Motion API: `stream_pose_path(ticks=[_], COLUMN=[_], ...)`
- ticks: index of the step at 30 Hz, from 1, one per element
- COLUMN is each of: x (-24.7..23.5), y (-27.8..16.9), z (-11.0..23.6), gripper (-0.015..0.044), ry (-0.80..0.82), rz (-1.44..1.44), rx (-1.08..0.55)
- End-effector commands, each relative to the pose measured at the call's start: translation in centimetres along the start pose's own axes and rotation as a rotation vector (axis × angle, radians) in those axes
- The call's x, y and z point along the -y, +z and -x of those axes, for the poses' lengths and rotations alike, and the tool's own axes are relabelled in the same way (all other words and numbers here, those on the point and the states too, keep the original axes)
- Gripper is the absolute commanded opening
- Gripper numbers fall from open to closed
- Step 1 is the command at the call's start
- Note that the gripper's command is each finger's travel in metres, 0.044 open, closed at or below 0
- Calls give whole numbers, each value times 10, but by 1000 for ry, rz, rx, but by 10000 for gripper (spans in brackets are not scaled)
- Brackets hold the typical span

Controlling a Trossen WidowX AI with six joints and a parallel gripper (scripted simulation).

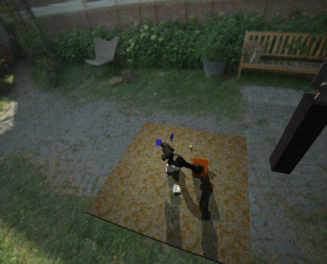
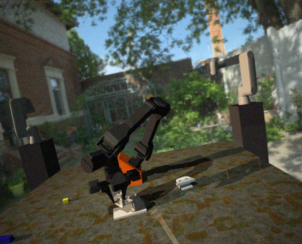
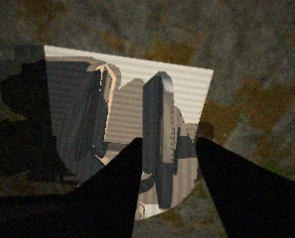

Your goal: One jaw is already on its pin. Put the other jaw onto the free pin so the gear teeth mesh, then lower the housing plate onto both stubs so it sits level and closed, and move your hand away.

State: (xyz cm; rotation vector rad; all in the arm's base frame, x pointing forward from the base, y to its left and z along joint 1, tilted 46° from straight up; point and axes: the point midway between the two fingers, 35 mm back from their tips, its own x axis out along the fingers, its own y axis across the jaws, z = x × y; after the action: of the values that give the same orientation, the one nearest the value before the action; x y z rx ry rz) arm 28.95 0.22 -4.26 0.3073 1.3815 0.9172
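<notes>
Claw (image 1: 164, 159) (image 2: 118, 203) (image 3: 169, 143) closed on loose jaw, above the base

The loose jaw (image 2: 121, 200) (image 3: 159, 129) is gripped between the claw's fingers, over the pale base (image 1: 172, 168) (image 2: 130, 214) (image 3: 187, 94); whether its pin is touched cannot be told. The housing plate (image 1: 176, 188) (image 2: 185, 180) is set apart on the mat. The jaw is judged light, stiff and smooth enough to slip or twist if pinched off-centre; it is best held across its flat sides, with the teeth left free. The plate should be taken by opposite edges. No brand, label or writing can be read.
</notes>
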Motion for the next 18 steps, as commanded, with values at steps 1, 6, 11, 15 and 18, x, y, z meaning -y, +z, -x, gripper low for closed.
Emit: stream_pose_path(ticks=[1,6,11,15,18], x=[-1,-2,-2,-2,-2], y=[-2,-2,-2,-2,-2], z=[-8,-10,-10,-10,-10], gripper=[134,134,134,134,134], ry=[7,7,7,7,7], rz=[-10,-10,-10,-10,-10], rx=[2,2,2,2,2])
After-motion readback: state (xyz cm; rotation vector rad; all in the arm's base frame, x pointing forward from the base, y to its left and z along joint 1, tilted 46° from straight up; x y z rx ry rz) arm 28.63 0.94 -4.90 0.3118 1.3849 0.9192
